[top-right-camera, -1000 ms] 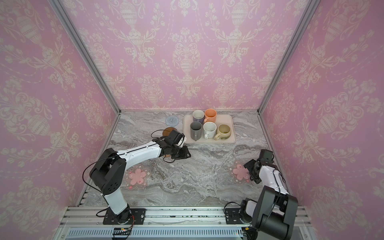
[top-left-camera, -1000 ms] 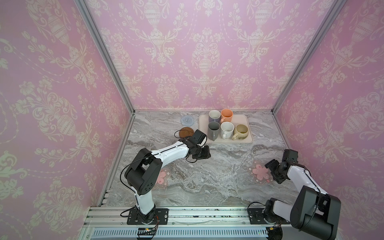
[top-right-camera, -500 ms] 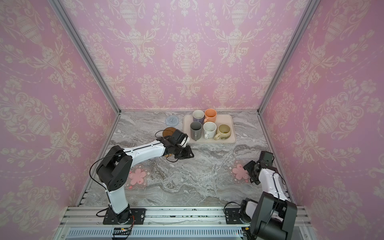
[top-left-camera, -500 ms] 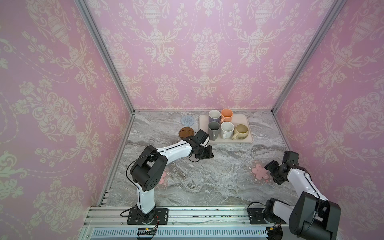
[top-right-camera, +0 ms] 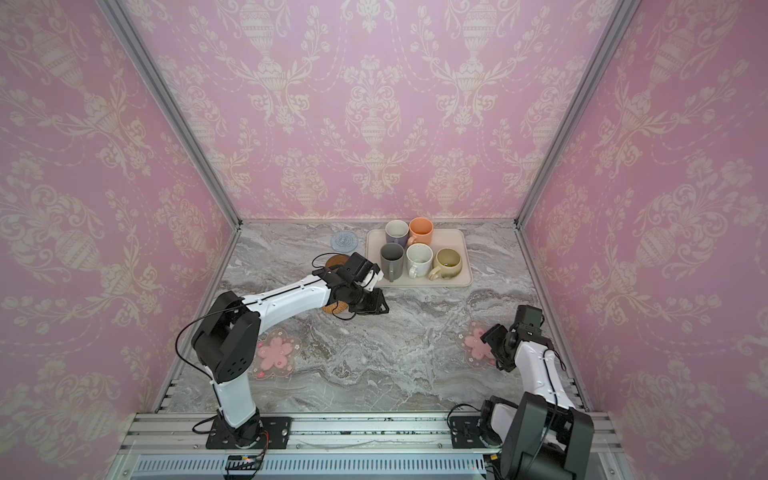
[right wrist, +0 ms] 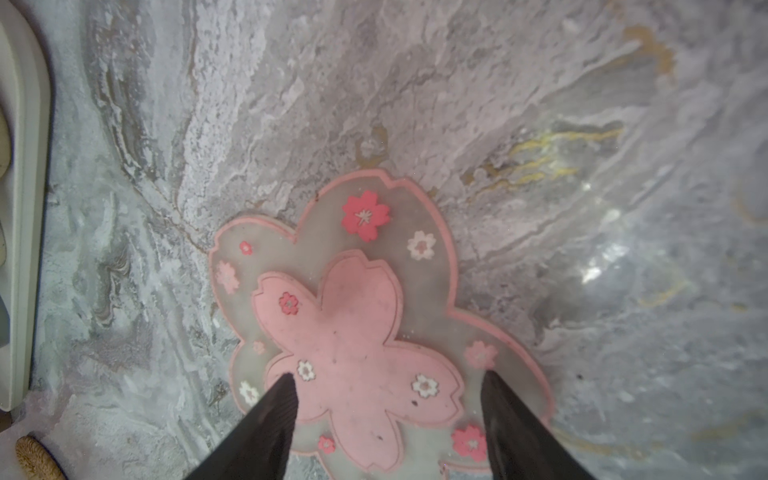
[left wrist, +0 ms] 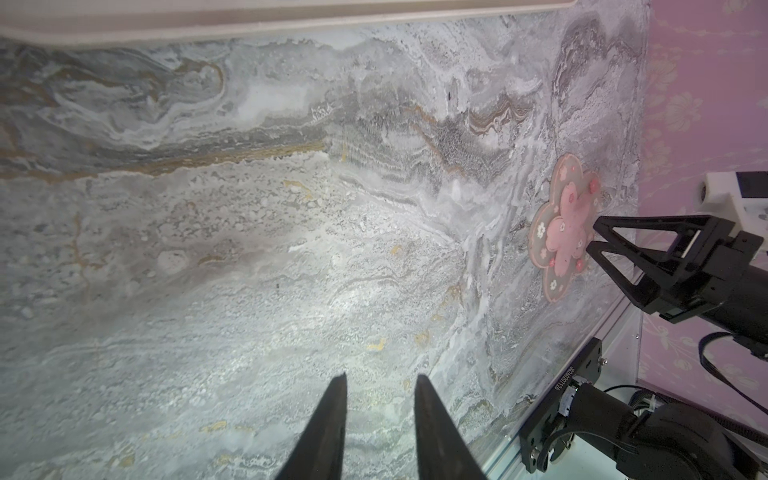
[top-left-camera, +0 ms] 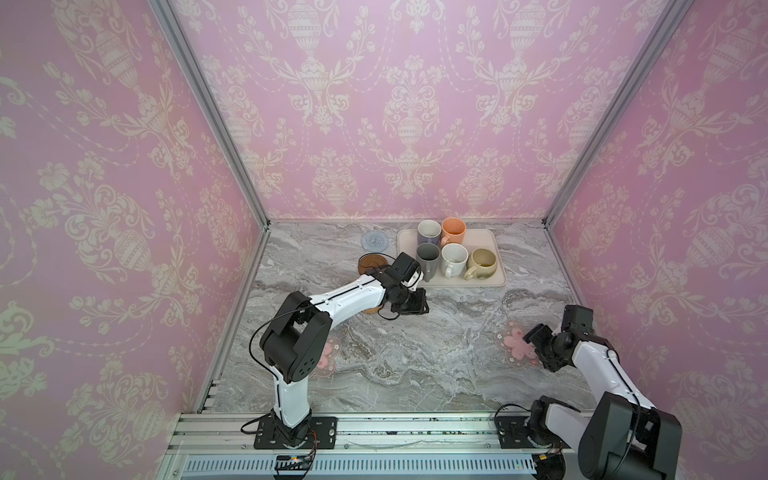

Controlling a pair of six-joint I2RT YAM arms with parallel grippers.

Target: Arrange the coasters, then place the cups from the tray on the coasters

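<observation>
Overhead, left arm (top-right-camera: 291, 297) partly covers rattan coaster (top-right-camera: 335, 308).

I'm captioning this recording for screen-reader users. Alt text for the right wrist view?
A clear flower-shaped coaster with a pink blossom lies on the grey marble table, framed by the fingers of the open right gripper. The rim of the tray and a bit of tan rattan coaster show at the edges.

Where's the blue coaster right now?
In both top views the blue coaster lies at the back of the table, just left of the tray and behind the brown coaster.
</observation>
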